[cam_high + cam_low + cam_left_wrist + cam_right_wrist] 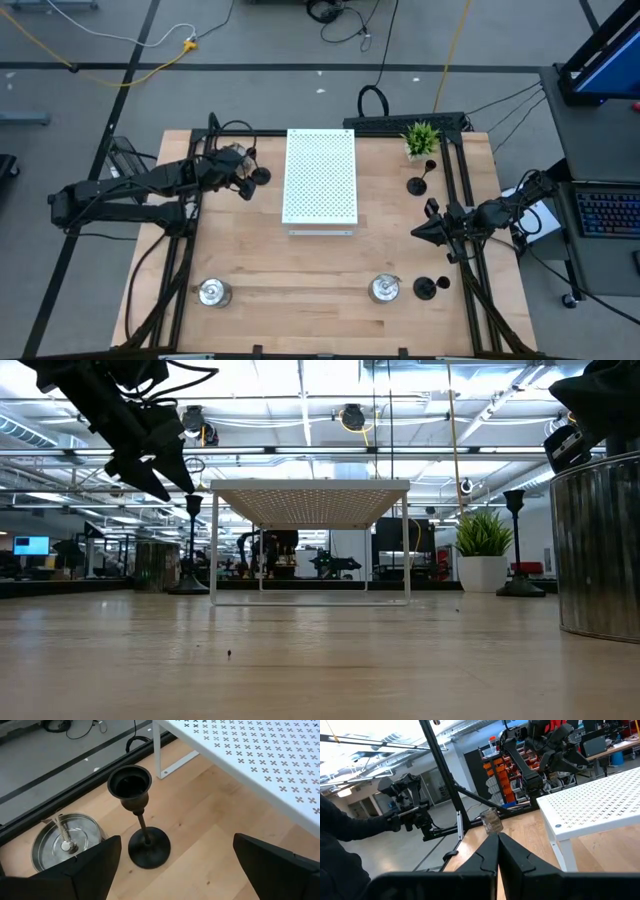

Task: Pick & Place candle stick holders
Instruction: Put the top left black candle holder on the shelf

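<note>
My left gripper [243,178] is open and hovers above a black holder [140,815] that stands on its round base left of the white board; its fingers [90,865] stand apart on either side and touch nothing. A silver holder [65,840] stands beside the black one. Two more black holders [417,185] [425,288] and two silver ones [212,292] [384,289] stand on the table. My right gripper [418,232] is shut and empty at the right, between the two black holders.
The white perforated board [320,176] stands on thin legs at the table's far middle. A small green potted plant [421,139] stands at the far right. Bare wood lies in the table's middle and near side.
</note>
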Controlling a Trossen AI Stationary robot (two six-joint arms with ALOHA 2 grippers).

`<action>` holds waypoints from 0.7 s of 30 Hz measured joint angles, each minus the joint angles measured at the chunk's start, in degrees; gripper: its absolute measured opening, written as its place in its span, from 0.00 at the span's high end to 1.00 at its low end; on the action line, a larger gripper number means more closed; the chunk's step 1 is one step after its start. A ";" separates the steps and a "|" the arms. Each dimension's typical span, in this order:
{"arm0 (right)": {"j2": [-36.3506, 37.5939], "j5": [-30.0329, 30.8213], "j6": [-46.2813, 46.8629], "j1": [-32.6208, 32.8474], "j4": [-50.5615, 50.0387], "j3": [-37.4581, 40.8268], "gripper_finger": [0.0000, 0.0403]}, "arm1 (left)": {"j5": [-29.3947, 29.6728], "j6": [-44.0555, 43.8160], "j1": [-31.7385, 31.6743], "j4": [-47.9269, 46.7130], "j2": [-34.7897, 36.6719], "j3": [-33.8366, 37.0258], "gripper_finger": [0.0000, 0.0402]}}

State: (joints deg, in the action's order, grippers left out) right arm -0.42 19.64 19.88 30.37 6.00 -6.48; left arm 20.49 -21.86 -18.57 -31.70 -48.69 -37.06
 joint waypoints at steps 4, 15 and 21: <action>0.01 -0.02 0.00 0.00 0.00 0.00 1.00 | 0.43 -0.84 0.00 0.07 -1.86 0.34 0.02; 0.00 -0.02 0.02 0.00 0.00 0.00 1.00 | 12.67 -0.99 -0.17 0.78 -8.79 1.22 0.02; 0.00 -0.02 0.02 0.00 0.00 -0.02 1.00 | 12.59 -0.99 -0.15 2.86 -12.98 1.22 0.02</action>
State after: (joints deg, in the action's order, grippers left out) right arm -0.43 19.62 19.90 30.37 6.00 -6.50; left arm 33.08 -22.85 -18.72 -28.84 -61.66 -35.83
